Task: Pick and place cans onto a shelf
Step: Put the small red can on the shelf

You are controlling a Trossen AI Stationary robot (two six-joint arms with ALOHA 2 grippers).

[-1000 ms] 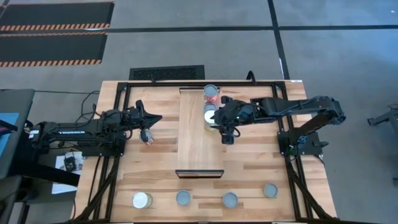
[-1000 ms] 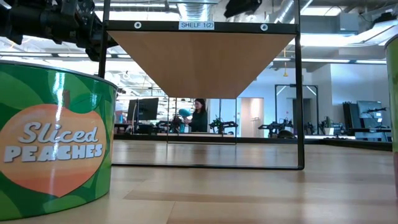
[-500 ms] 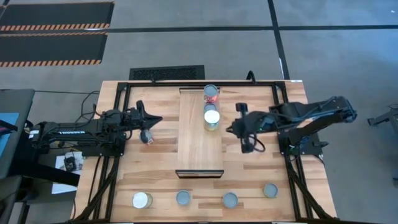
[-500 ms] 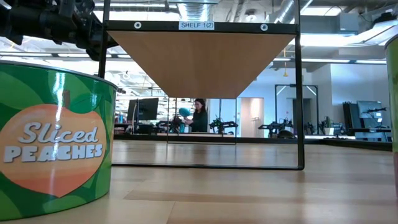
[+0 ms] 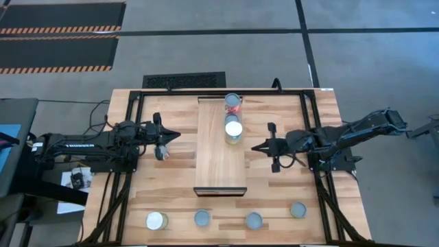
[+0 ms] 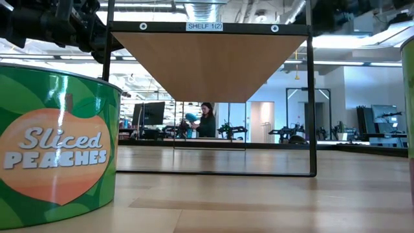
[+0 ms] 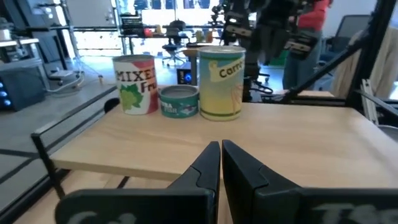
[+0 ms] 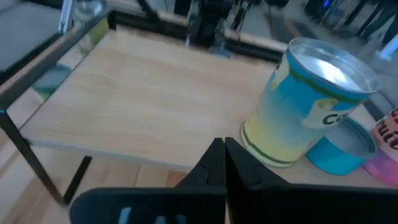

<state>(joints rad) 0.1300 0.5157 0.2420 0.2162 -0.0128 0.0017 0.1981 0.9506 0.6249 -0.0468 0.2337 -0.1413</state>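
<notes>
The shelf (image 5: 219,154) is a light-wood plank raised on a black frame mid-table. Three cans stand on its far end: a red-labelled Mixed Fruit can (image 7: 135,84), a short teal can (image 7: 179,101) and a tall yellow-green Carrots can (image 7: 221,82) with a white top (image 5: 234,129). My right gripper (image 5: 254,147) is shut, right of the shelf, with the Carrots can (image 8: 311,106) ahead of it. My left gripper (image 5: 177,134) is shut, left of the shelf. Both grippers hold nothing.
Several more cans stand in a row along the table's near edge, among them a white-topped one (image 5: 156,220) and silvery ones (image 5: 254,219). A green Sliced Peaches can (image 6: 58,149) fills the low view's left. The shelf's near half (image 5: 219,171) is bare wood.
My right gripper has let go of the Carrots can on the shelf, drawn back toward the table's right edge and shut. The can stays upright where it stood.
</notes>
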